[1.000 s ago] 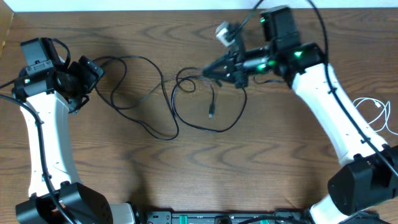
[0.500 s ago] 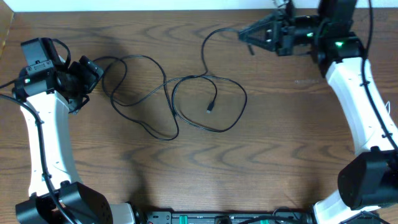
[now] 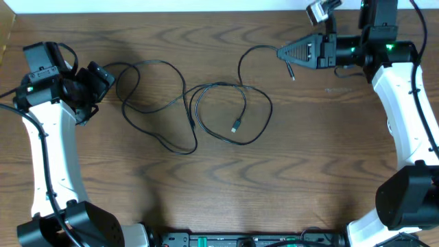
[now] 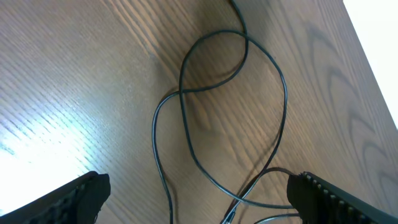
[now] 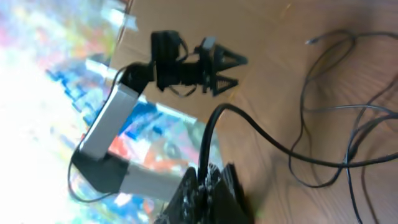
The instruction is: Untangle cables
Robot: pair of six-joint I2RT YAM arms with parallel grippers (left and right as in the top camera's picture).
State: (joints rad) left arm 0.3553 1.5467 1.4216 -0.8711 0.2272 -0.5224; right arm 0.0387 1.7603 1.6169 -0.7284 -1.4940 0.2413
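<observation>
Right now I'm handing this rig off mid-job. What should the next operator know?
Right gripper: shut on a black cable near one end, raised by the far edge of the table.
Left gripper: open, empty, over the left loops.
Cables: the held cable runs down into crossed black loops mid-table. A loose plug end lies inside the right-hand loop. White cable not in view.
Done: one cable gripped and raised.
Left: the loops cross in several places and need separating.
</observation>
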